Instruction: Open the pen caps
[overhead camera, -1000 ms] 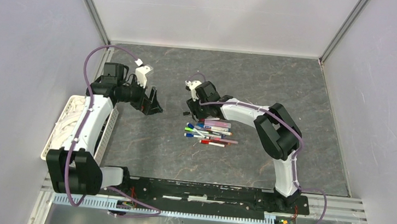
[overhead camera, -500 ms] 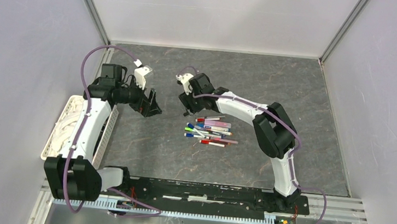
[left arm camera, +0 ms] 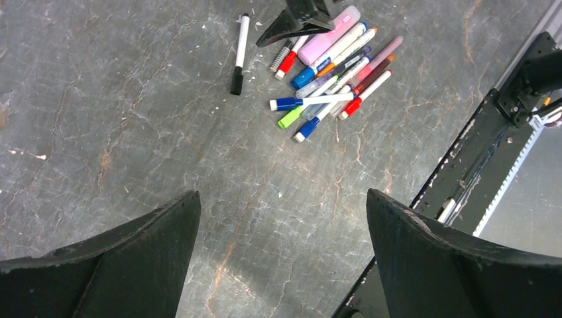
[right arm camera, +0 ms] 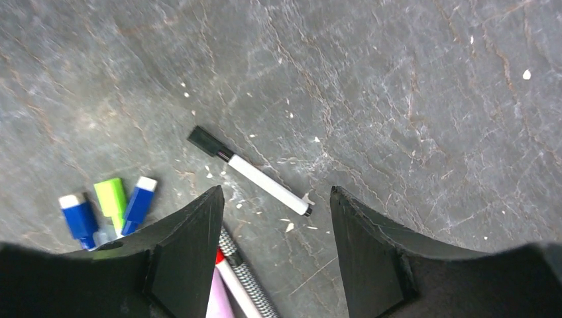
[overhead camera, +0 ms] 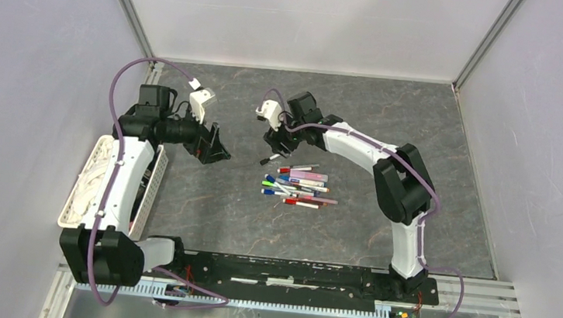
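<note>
A robotics lab cell: plain pale walls [overhead camera: 307, 21] on aluminium posts [overhead camera: 126, 4] enclose a grey tabletop [overhead camera: 422, 126]; mounting rail [overhead camera: 291, 273] at 6 o'clock.

pens [right arm camera: 111, 197] | part-hidden under right claw [right arm camera: 276, 199]; pen caps [overhead camera: 268, 183] | tiny overhead

Top external: parked high up behind the arm bases, looking down and forward over the whole table [overhead camera: 459, 145], pretty far off. Left wrist: up fairly high, tilted down between its own fingers [left arm camera: 119, 265] toward the pen pile [left arm camera: 331, 73] and base rail [left arm camera: 477, 152]. Right wrist: way closer, aimed down at a slant past its fingers [right arm camera: 185, 258]. Shared by all three: the lone black-capped pen [right arm camera: 253, 175] plus the pile's edge.
</note>
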Robot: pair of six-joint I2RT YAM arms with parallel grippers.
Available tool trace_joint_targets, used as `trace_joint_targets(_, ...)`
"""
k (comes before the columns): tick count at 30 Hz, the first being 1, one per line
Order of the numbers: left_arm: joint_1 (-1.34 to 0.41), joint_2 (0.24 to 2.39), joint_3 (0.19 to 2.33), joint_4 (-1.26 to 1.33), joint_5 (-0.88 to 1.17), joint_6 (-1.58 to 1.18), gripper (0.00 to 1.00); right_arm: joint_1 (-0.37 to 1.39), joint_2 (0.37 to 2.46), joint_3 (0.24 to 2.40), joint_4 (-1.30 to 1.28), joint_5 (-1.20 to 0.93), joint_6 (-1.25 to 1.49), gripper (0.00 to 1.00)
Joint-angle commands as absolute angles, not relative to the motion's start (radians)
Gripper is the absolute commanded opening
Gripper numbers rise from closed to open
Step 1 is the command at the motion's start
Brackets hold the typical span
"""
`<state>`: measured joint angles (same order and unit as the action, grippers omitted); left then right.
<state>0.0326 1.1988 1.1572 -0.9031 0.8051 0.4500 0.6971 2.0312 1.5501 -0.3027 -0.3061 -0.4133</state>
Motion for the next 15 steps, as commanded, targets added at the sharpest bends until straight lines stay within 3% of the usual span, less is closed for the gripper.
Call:
trace_joint_targets(1,0.035,1.177,1.205,-0.948,0.851,0.507,1.00,0.683,2.091,1.584,-0.305,-0.422,-0.511,0.67)
trace_joint_targets(9,0.037,1.180,1.213,-0.959,0.851,0.517,1.00,0.683,2.174,1.614,-0.312,-0.442,-0.540,0.66)
trace_joint_targets(15,0.036,1.192,1.221,-0.959,0.856,0.518,1.00,0.683,2.204,1.596,-0.273,-0.391,-0.512,0.59)
